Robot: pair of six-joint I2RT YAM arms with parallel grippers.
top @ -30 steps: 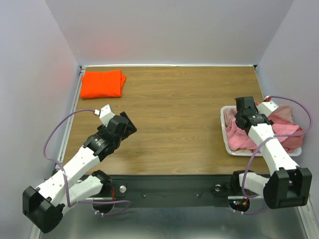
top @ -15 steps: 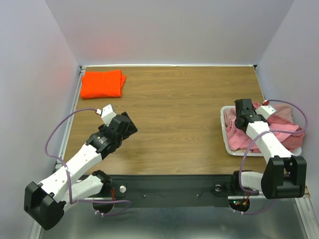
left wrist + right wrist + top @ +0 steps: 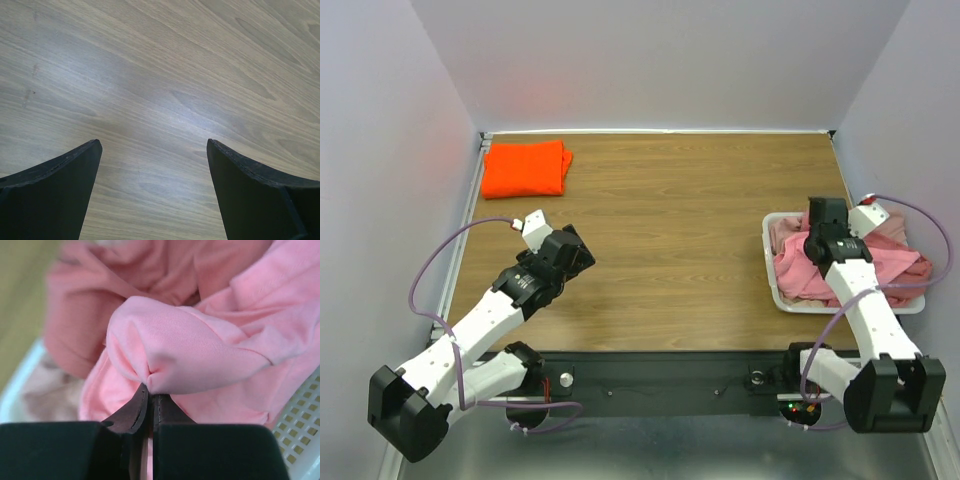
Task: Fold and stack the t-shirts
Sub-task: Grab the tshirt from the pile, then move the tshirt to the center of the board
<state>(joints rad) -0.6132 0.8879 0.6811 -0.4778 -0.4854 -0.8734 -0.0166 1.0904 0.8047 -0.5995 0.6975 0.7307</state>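
In the tray [image 3: 769, 262] at the right, a fold of pink shirt [image 3: 190, 350] is now pinched shut by the right gripper [image 3: 150, 390], which was wide open a second ago. A lift-out is judged ready. Rumpled pink, dusty-rose and beige shirts are held in the tray. The orange shirt [image 3: 525, 168] is left folded at the far-left corner. The left gripper [image 3: 152, 150] is held wide over the table [image 3: 160, 75].

The table [image 3: 160, 75] is seen as smooth wood-grain board, with a soft pale sheen where light is caught. The orange t-shirt [image 3: 525, 168] and the pink t-shirt [image 3: 185, 347] are shown as soft matt cloth, the pink one finely knitted and creased, while the tray [image 3: 300, 440] is made of white plastic pierced in a small square grid. The fingers [image 3: 50, 195] of the left gripper [image 3: 152, 147] are formed of matt black material with a faintly rough edge.
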